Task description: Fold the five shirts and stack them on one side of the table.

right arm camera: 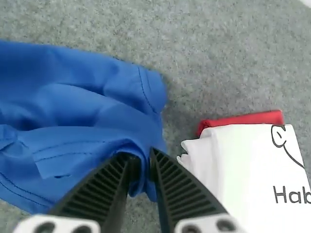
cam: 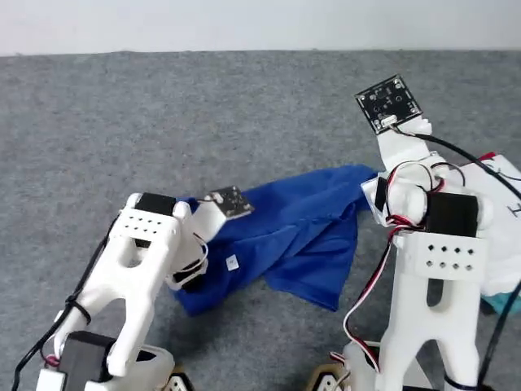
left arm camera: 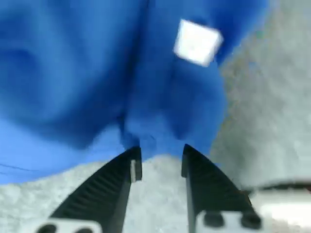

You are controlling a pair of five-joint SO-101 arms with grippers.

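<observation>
A: Right gripper (right arm camera: 141,156) up close, jaws pinched tight on a fold at the hem of the blue shirt (right arm camera: 73,107)
B: And the left gripper (left arm camera: 161,151)?
A: Jaws parted, tips right at the shirt's edge near the white label (left arm camera: 197,41), nothing clamped yet
B: So the shirt stretches sideways between them?
A: Exactly, long axis across the table, one gripper at each end. The folded white shirt (right arm camera: 243,170) on the red shirt (right arm camera: 240,119) sits just beside the right gripper, so I'd say that arm's nearer the stack
</observation>
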